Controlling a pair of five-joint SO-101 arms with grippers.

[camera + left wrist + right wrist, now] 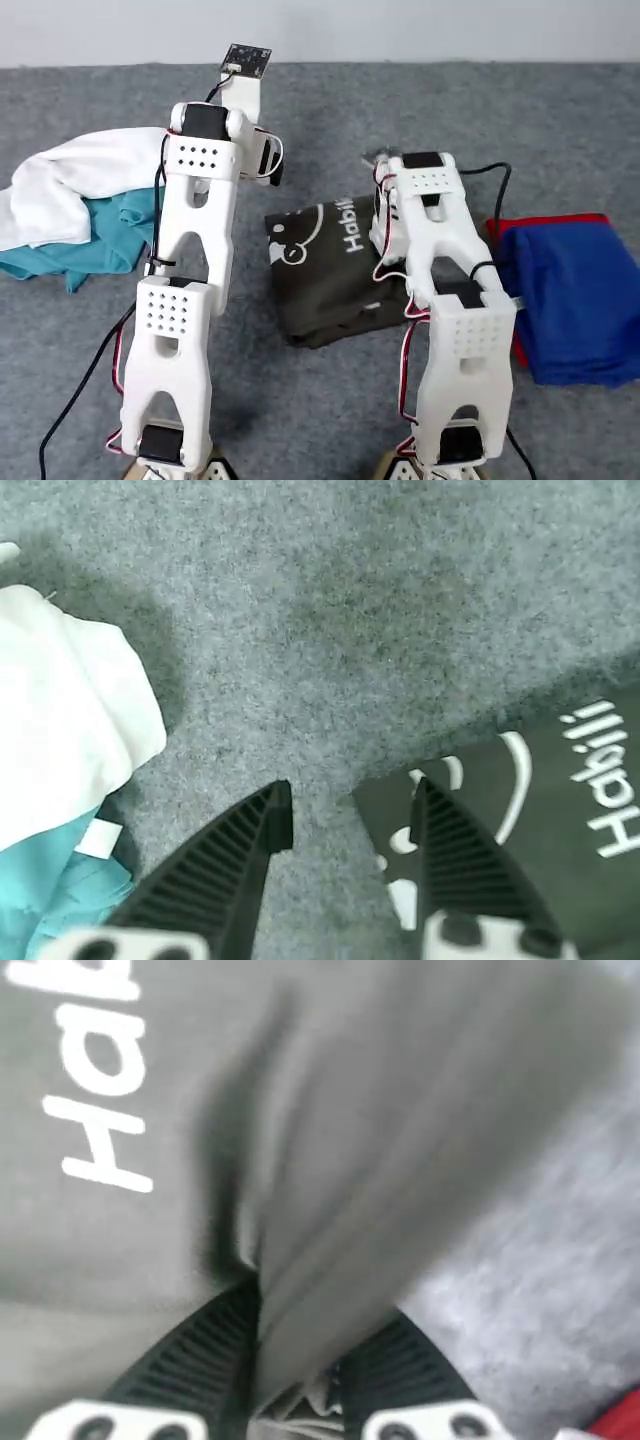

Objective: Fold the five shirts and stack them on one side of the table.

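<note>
Lab bench: grey felt table (300,420), white wall (400,30)

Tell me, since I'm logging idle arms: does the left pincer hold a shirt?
No, the left pincer stands open over the grey table cover, and the dark shirt lies ungripped by one finger.

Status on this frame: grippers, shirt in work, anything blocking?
Left gripper open, by a corner of the dark shirt. Right gripper shut on a fold of it. White shirt and teal shirt heaped aside; nothing blocking.
</note>
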